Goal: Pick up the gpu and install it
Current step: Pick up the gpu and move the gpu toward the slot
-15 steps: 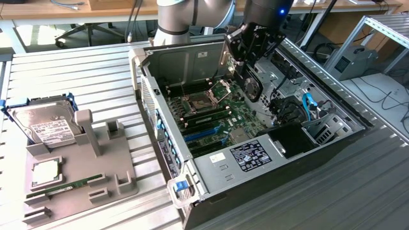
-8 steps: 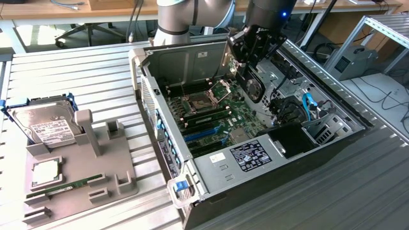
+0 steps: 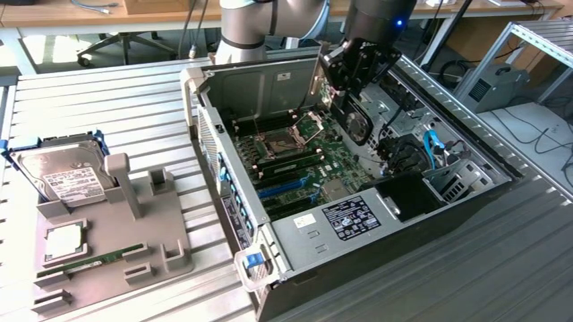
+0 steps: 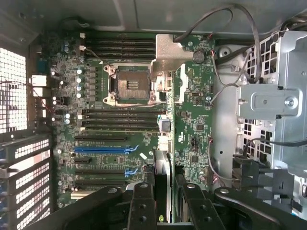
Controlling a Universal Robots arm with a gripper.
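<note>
Though edge-on in the wrist view, the gpu [image 4: 162, 167] broadside in the exterior view, tight in the hand [image 3: 353, 87].

The counter [image 3: 107, 100] is showing ribbed matt metal, the case [image 3: 268, 87] smooth grey sheet metal, the hand [image 4: 163, 184] matt black.

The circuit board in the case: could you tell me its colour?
The circuit board is green, clearest in wrist view.

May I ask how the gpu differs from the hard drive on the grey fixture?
The gpu is dark-faced; the hard drive is silver with a white label. The gpu hangs on edge in the gripper over the open case; the hard drive rests outside it on the grey fixture. Both are flat rectangles.
</note>
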